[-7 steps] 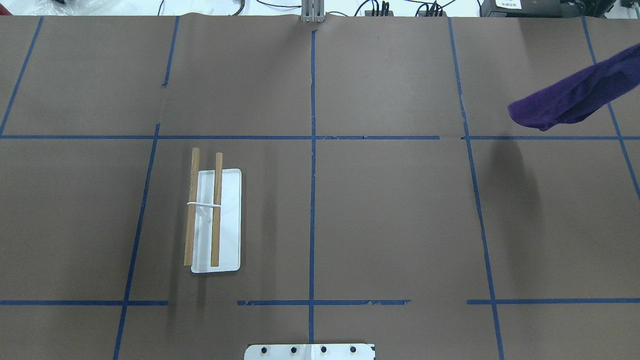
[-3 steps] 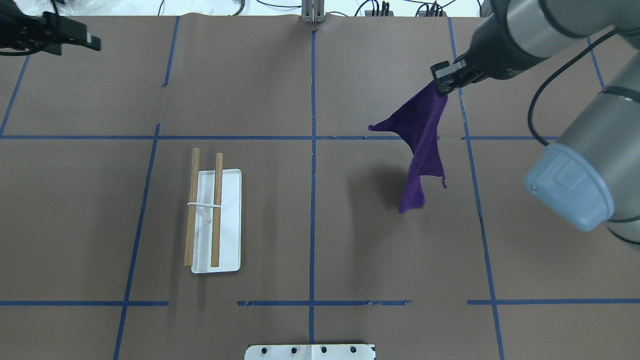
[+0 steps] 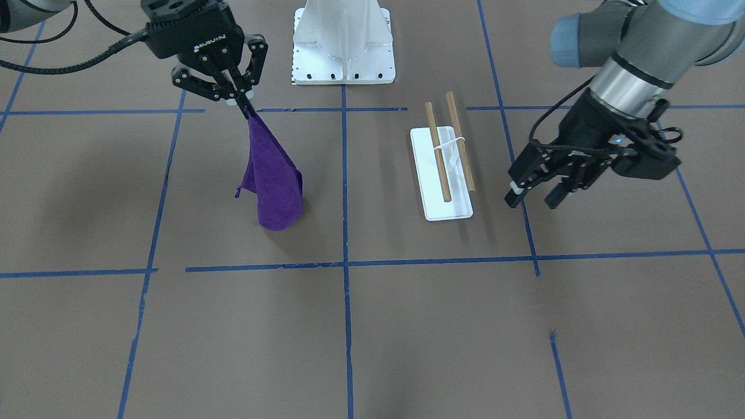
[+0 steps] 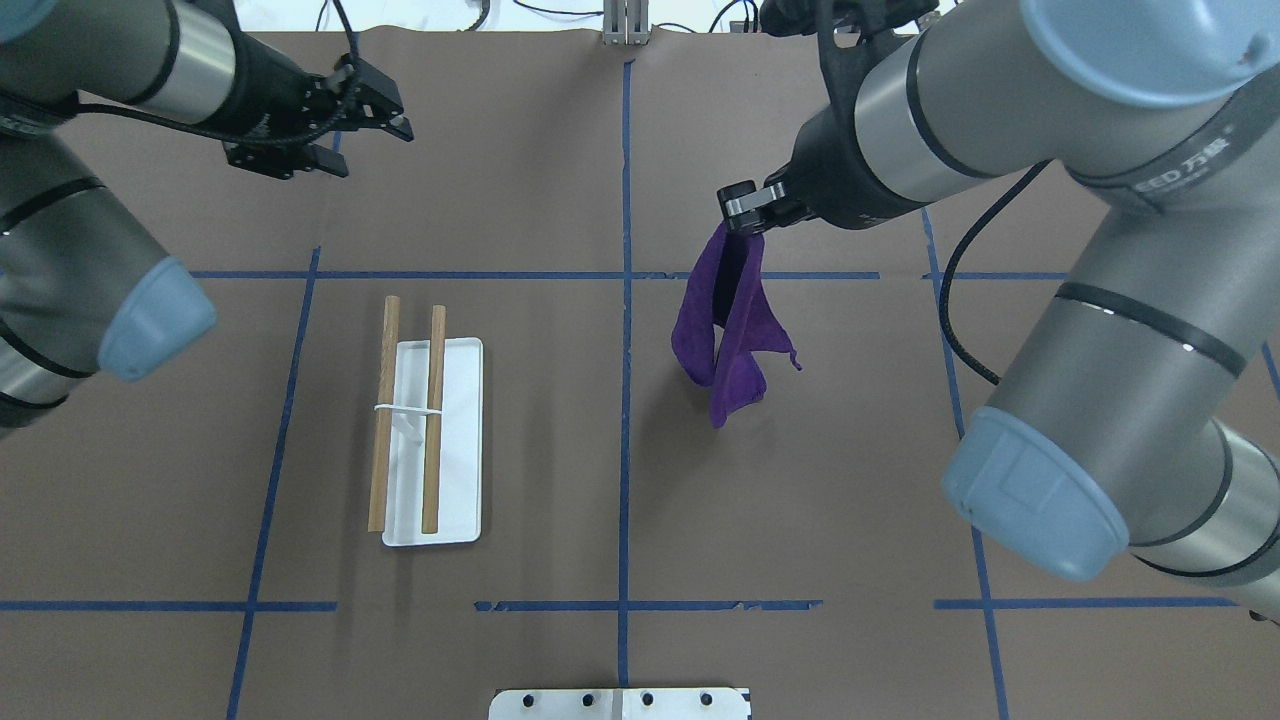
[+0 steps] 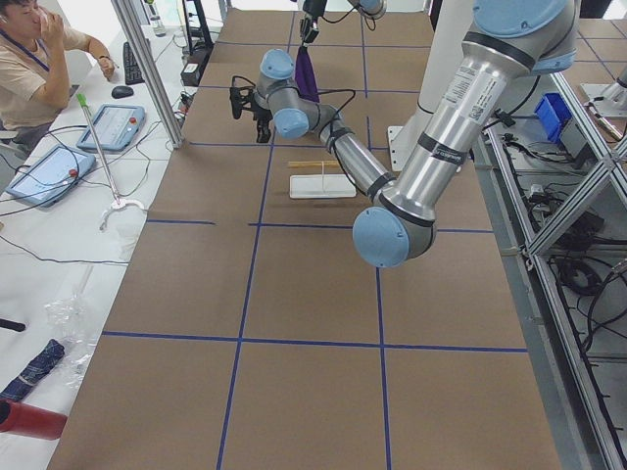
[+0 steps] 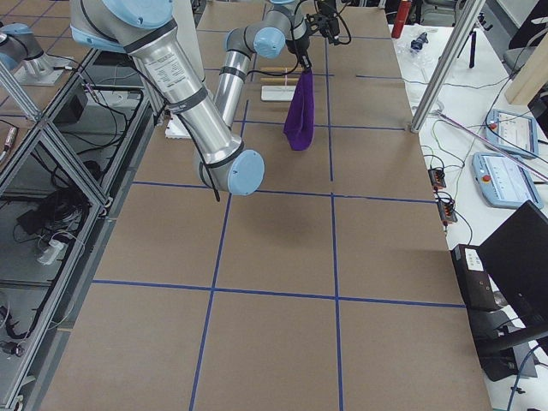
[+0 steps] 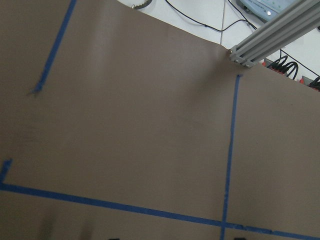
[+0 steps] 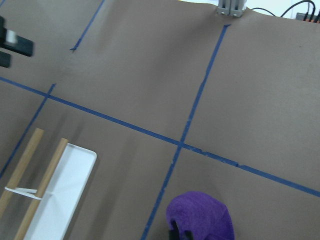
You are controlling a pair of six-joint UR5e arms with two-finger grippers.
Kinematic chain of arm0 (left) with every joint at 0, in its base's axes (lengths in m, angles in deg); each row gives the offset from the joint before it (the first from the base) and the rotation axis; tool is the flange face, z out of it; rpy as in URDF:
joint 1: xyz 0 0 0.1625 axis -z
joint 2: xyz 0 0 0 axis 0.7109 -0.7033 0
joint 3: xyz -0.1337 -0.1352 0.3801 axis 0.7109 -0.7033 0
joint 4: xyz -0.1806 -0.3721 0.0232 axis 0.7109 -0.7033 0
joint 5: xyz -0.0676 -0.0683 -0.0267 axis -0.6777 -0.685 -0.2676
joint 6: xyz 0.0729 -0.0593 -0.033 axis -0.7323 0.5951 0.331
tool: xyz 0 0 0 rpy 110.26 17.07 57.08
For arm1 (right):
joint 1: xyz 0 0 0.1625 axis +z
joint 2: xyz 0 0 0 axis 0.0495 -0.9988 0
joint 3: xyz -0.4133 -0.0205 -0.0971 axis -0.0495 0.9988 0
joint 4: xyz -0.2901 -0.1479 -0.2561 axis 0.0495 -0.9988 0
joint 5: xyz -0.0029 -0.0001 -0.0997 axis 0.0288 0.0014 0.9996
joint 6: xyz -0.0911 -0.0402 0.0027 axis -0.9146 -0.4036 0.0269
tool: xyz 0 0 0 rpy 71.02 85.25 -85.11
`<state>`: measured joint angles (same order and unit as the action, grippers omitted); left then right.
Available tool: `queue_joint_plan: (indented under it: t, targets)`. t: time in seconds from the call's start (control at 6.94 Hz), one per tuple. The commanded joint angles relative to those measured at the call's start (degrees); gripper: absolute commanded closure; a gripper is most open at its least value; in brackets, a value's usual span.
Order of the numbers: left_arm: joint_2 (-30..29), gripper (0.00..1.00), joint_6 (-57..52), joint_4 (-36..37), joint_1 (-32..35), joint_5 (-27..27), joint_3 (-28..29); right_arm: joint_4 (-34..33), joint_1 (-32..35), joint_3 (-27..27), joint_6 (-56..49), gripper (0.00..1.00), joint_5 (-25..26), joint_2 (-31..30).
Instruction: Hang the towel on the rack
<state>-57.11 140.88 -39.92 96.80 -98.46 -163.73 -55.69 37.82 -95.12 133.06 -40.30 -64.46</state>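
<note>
My right gripper (image 4: pixel 745 210) is shut on one corner of the purple towel (image 4: pixel 725 335), which hangs bunched above the table right of the centre line. It also shows in the front view (image 3: pixel 273 186), under the right gripper (image 3: pixel 242 106), and at the bottom of the right wrist view (image 8: pixel 200 217). The rack (image 4: pixel 460 440), a white base with two wooden rods, stands left of centre; it also shows in the front view (image 3: pixel 457 206). My left gripper (image 4: pixel 362 135) is open and empty, in the air beyond the rack, and also shows in the front view (image 3: pixel 531 202).
The table is covered in brown paper with a blue tape grid (image 4: pixel 625 400). A white bolted pedestal (image 3: pixel 343 41) stands at the robot's side. An aluminium post (image 4: pixel 625 25) and cables sit at the far edge. An operator (image 5: pixel 29 59) sits beyond the table.
My right arm has swung the towel left, from the far right edge to just right of the centre line. My left arm has come into view and moved in above the rack's far side.
</note>
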Motion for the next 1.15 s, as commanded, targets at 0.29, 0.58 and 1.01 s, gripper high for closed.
queue_joint_plan:
  t: [0.29, 0.58, 1.01]
  targets:
    - [-8.39, 0.21, 18.39, 0.70, -9.82, 3.68, 2.44, 5.65, -5.94, 0.08, 1.95, 1.00, 6.59, 1.94]
    - [-9.37, 0.30, 20.52, 0.71, -13.16, 3.94, 2.53, 5.74, -6.03, 0.08, 1.95, 1.00, 6.76, 2.39]
    - [-10.25, 0.30, 23.51, 2.20, -14.14, 3.94, 2.53, 5.91, -6.03, -0.19, 1.86, 1.00, 8.61, 2.39]
